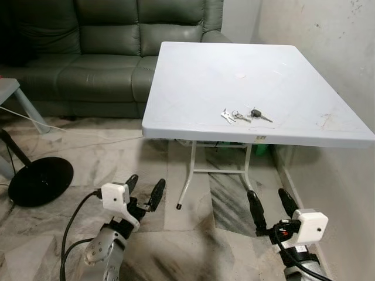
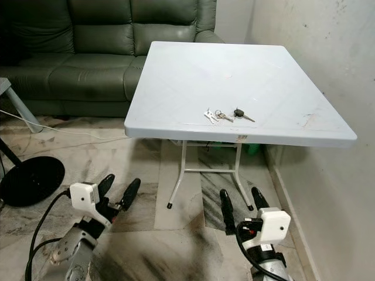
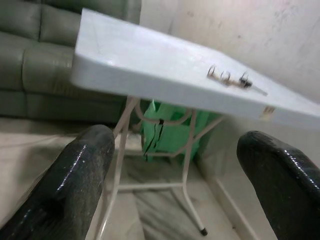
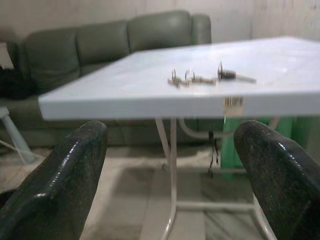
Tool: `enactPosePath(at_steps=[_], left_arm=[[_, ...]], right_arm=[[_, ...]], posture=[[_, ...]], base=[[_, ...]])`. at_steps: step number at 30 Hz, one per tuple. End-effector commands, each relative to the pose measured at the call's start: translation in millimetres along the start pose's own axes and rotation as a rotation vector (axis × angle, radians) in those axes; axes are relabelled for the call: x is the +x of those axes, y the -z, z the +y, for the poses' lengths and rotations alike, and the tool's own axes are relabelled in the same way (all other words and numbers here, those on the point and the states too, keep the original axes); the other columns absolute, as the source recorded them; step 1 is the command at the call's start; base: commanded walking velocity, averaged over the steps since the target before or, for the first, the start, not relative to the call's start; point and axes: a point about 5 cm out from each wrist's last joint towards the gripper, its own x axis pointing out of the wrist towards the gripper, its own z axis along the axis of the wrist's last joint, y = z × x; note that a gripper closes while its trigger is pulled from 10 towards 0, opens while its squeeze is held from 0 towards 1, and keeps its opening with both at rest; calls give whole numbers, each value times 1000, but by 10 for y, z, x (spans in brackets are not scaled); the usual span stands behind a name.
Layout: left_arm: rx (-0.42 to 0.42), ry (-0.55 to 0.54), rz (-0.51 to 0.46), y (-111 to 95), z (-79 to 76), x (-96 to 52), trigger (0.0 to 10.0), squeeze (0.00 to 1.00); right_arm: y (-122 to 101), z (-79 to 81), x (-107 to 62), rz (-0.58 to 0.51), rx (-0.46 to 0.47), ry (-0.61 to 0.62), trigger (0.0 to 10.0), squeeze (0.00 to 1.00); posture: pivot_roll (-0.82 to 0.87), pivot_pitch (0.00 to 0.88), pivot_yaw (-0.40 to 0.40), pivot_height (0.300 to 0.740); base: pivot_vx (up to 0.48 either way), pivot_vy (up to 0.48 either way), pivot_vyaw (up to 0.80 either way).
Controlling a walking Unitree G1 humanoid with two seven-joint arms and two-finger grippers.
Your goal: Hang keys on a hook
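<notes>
One bunch of keys (image 1: 245, 115) lies near the front edge of one white folding table (image 1: 193, 76), ahead of both pincers. Left gripper (image 1: 145, 190) and right gripper (image 1: 270, 208) hang at about the height of the table top, fingers spread, grasping nothing. One green sofa (image 1: 88, 52) stands beyond.

**Keys on the table, near its front edge**

You have the table (image 1: 193, 70) in front of you, with the keys (image 1: 244, 115) lying on it close to the near edge. Behind the table, to the left, stands the sofa (image 1: 88, 52); a wall (image 1: 328, 41) runs along the right. On the floor at far left sits a round stand base (image 1: 40, 180). Under the table stands a bag (image 3: 170, 135).
</notes>
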Motion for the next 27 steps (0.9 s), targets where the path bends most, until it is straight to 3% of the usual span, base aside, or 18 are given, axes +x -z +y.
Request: enactPosePath(at_steps=[1, 3, 4, 6, 7, 27], left_arm=[[-6, 2, -22, -89, 2, 30, 10000, 0], [-3, 3, -28, -121, 1, 47, 10000, 0], [-2, 7, -37, -185, -8, 75, 10000, 0], [-3, 8, -38, -193, -11, 77, 10000, 0], [-5, 9, -36, -196, -14, 79, 10000, 0], [20, 16, -7, -227, 5, 172, 10000, 0]], right_arm=[[-78, 23, 47, -23, 10, 0, 10000, 1000], [-91, 18, 68, -17, -9, 13, 10000, 1000], [-136, 21, 100, -24, -43, 17, 10000, 835], [-146, 25, 102, -29, -45, 12, 10000, 835], [-155, 29, 104, -30, -43, 11, 10000, 0], [-222, -61, 274, -27, -58, 112, 10000, 0]], posture=[[-43, 18, -39, 740], [-39, 17, -42, 740], [-39, 17, -42, 740], [-37, 18, -42, 740], [-36, 19, -43, 740], [-33, 0, -40, 740]], base=[[0, 0, 0], [0, 0, 0], [0, 0, 0], [0, 0, 0], [0, 0, 0], [0, 0, 0]])
